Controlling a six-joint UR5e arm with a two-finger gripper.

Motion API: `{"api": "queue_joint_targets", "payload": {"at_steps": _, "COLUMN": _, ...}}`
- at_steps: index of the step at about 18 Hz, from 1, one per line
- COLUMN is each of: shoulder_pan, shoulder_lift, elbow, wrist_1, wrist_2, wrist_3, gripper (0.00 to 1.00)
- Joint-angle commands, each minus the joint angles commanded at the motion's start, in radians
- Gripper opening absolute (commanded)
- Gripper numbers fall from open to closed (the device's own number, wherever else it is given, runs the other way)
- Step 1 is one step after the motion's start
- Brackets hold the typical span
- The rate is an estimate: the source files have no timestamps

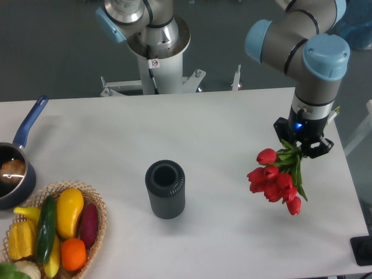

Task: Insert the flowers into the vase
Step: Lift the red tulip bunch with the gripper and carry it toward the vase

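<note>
The flowers (273,179), a bunch of red tulips with green leaves, hang head-down at the right of the table. My gripper (303,145) is shut on their stems and holds them above the tabletop; the stems are mostly hidden inside the fingers. The vase (165,189), a dark grey ribbed cylinder with a round open mouth, stands upright in the middle of the table, well to the left of the flowers and apart from them.
A blue-handled saucepan (14,165) sits at the left edge. A wicker basket (55,232) with vegetables and fruit stands at the front left corner. The arm's base column (157,52) rises behind the table. The table's right edge (354,180) is close to the flowers.
</note>
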Motion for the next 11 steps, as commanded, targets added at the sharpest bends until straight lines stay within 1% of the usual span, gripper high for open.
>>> {"api": "queue_joint_targets", "payload": {"at_steps": 3, "shoulder_pan": 0.002, "shoulder_lift": 0.009, "elbow": -0.003, "wrist_1": -0.005, "wrist_2": -0.005, "wrist_3": -0.002, "gripper": 0.0}}
{"api": "queue_joint_targets", "payload": {"at_steps": 6, "shoulder_pan": 0.002, "shoulder_lift": 0.031, "elbow": -0.002, "wrist_1": -0.037, "wrist_2": -0.009, "wrist_3": -0.005, "gripper": 0.0}}
{"api": "queue_joint_targets", "payload": {"at_steps": 8, "shoulder_pan": -0.002, "shoulder_lift": 0.043, "elbow": -0.002, "wrist_1": -0.041, "wrist_2": -0.018, "wrist_3": -0.008, "gripper": 0.0}}
{"api": "queue_joint_targets", "payload": {"at_steps": 9, "shoulder_pan": -0.005, "shoulder_lift": 0.046, "elbow": -0.003, "wrist_1": -0.041, "wrist_2": -0.043, "wrist_3": -0.012, "gripper": 0.0}}
{"api": "queue_joint_targets", "payload": {"at_steps": 11, "shoulder_pan": -0.002, "shoulder_lift": 0.078, "elbow": -0.012, "wrist_1": -0.04, "wrist_2": -0.156, "wrist_3": -0.055, "gripper": 0.0}}
